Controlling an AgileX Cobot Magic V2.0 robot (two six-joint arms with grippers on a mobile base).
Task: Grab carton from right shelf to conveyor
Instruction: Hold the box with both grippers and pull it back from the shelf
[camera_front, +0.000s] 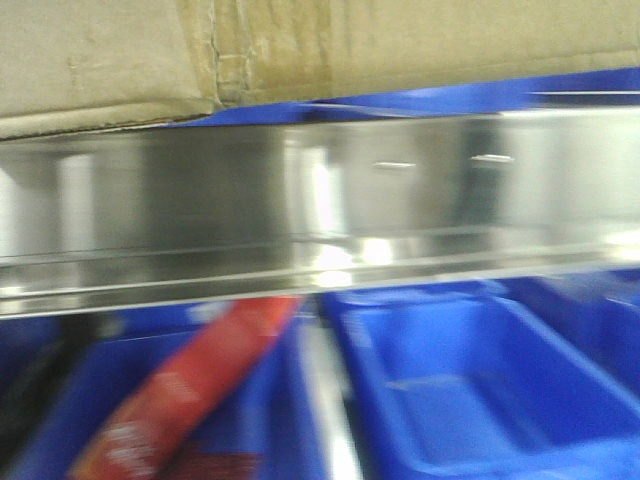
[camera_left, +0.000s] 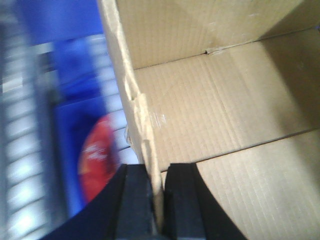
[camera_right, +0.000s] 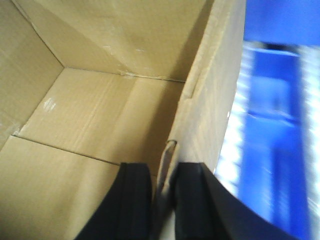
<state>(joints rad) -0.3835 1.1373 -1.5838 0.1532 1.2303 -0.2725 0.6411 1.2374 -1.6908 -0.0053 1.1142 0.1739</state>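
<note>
Left gripper (camera_left: 156, 175) and right gripper (camera_right: 162, 172) each pinch a carton (camera_front: 300, 50) wall; lift both evenly to clear the right shelf's (camera_front: 300, 200) front edge.

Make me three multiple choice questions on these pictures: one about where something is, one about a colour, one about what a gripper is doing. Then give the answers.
1. In the front view, where is the carton relative to the steel shelf rail?
A. above it
B. below it
C. nowhere in view

2. What colour are the plastic bins under that rail?
A. green
B. yellow
C. blue

3. What is the left gripper doing?
A. hanging open in free air
B. clamped on the carton's side wall
C. clamped on a red packet

Answers:
1 A, the brown cardboard fills the top of the picture over the shiny rail.
2 C, the bins below are bright blue.
3 B, the left wrist view shows the cardboard edge pinched between the two black fingers.
</note>
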